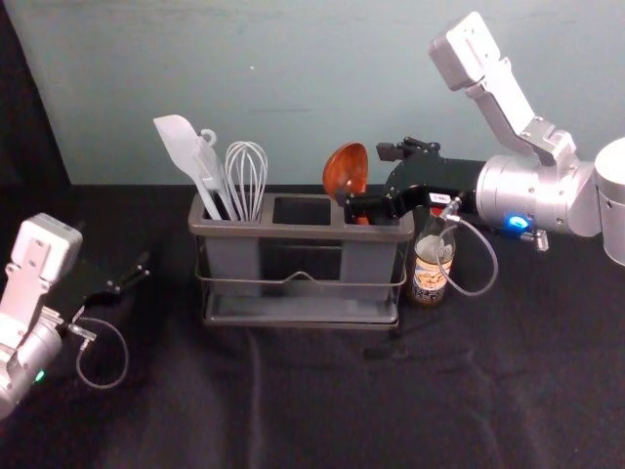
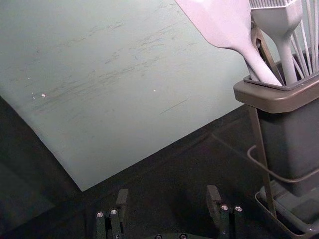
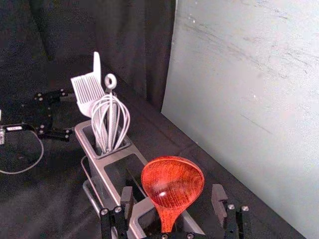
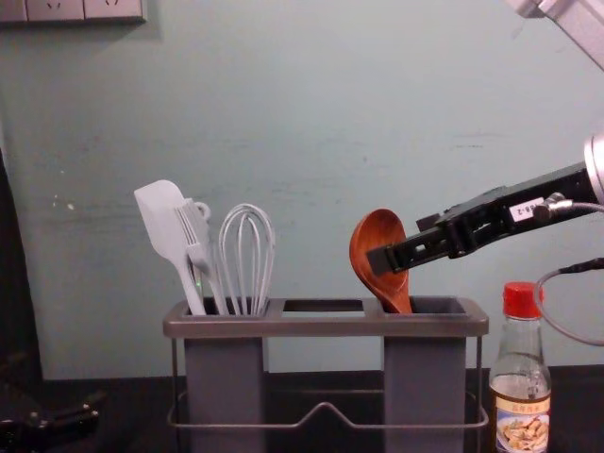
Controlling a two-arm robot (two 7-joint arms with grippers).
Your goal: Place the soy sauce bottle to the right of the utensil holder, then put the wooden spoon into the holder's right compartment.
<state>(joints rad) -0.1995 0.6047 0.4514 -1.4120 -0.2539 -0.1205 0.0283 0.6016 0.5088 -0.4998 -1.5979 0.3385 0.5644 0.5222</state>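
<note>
The wooden spoon (image 1: 346, 168) stands bowl-up in the right compartment of the utensil holder (image 1: 293, 232); its lower handle is hidden inside. My right gripper (image 1: 367, 180) is over that compartment. In the right wrist view, the right gripper (image 3: 172, 195) is open, its fingers on either side of the spoon (image 3: 172, 181) with gaps beside it. Upright at the holder's right stands the soy sauce bottle (image 4: 521, 377), red-capped and partly under the right arm in the head view. My left gripper (image 1: 131, 277) is left of the holder, open and empty in the left wrist view (image 2: 168, 195).
A white spatula (image 4: 162, 222), a brush (image 4: 196, 241) and a whisk (image 4: 247, 255) fill the holder's left compartment. Behind the holder rises a pale green wall (image 1: 283, 78). Black cloth (image 1: 293, 391) covers the table.
</note>
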